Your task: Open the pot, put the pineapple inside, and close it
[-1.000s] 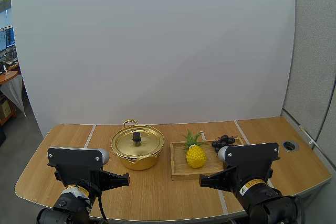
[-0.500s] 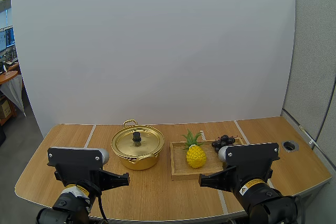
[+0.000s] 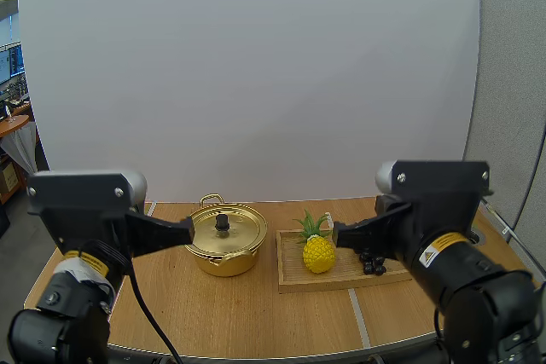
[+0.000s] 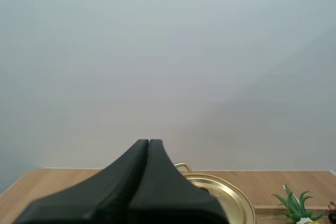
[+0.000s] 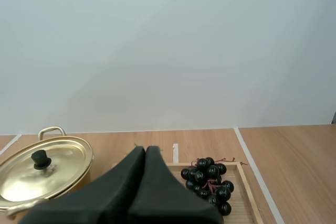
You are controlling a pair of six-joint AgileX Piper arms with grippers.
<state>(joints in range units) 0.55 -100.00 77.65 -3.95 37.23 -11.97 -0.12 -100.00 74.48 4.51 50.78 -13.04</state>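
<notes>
- The pot [image 3: 223,260] sits on the table [image 3: 256,317] with its lid [image 3: 232,233] on and the black knob up, so I judge lifting the lid comes first.
- The pineapple [image 3: 318,253] lies on its side on the tray [image 3: 294,280], just beside the pot: a short carry.
- The grapes [image 5: 209,181] lie at the tray's right end.
- The left gripper [image 3: 191,229] is raised on the pot's side and the right gripper [image 3: 338,234] on the tray's side. Each has its fingers pressed together and holds nothing.
- Bare table lies in front of the pot. The tray's raised rim and the grapes crowd the pineapple's right.
</notes>
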